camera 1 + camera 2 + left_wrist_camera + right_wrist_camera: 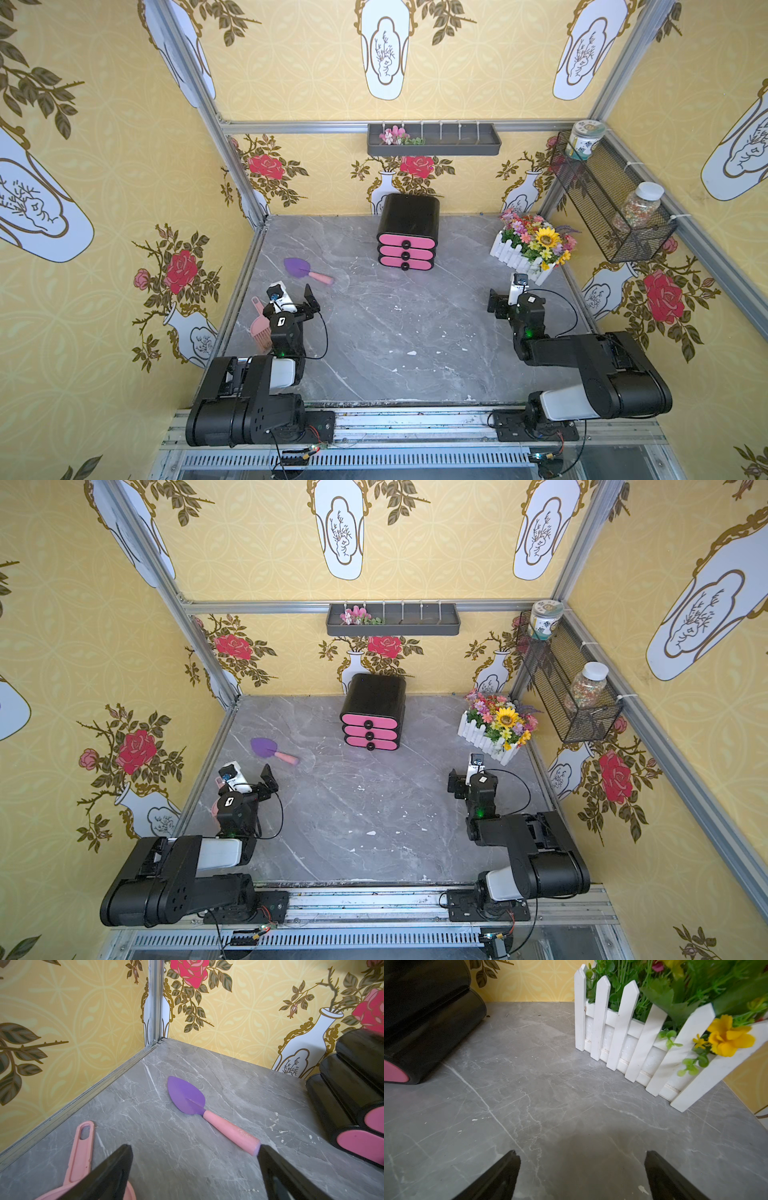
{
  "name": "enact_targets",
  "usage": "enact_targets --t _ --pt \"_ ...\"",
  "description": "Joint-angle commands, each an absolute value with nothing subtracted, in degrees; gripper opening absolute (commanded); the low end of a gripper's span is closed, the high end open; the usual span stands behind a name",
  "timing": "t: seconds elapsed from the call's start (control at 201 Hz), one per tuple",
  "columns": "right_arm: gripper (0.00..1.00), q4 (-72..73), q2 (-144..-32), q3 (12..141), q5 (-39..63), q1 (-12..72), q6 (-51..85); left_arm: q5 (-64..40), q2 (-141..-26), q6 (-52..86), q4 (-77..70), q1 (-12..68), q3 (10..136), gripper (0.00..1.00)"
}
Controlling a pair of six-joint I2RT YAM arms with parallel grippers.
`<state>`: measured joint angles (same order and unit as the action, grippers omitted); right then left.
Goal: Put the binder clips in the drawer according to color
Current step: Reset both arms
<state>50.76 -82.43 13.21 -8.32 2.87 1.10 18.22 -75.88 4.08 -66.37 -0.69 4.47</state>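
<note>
No binder clips show in any view. The drawer (407, 237) (372, 717) is a black cabinet with three stacked pink fronts, each with a black knob, all pushed in. It stands at the back middle of the grey marble table, and its side shows in both wrist views (353, 1095) (425, 1022). My left gripper (293, 302) (259, 783) (194, 1147) hovers at the left side, open and empty. My right gripper (509, 299) (467, 779) (582, 1153) hovers at the right side, open, with only bare table between its fingers.
A purple trowel with a pink handle (307, 270) (187, 1097) lies ahead of the left gripper. A pink dustpan (259, 324) (81, 1157) lies by the left wall. A flower box with a white fence (530, 249) (623, 1032) stands at the back right. Wall shelves (432, 139) (602, 195) hang above.
</note>
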Motion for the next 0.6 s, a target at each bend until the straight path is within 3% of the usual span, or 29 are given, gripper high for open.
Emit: enact_targets --t 0.0,0.593 --pt "0.97 52.29 -82.19 13.27 -8.35 2.88 1.13 17.68 -75.85 3.87 -67.81 -0.70 4.14 1.00" --pt "0.97 51.68 -82.58 13.80 -7.82 2.70 1.22 17.73 -75.85 3.87 -67.85 -0.66 4.28 1.00"
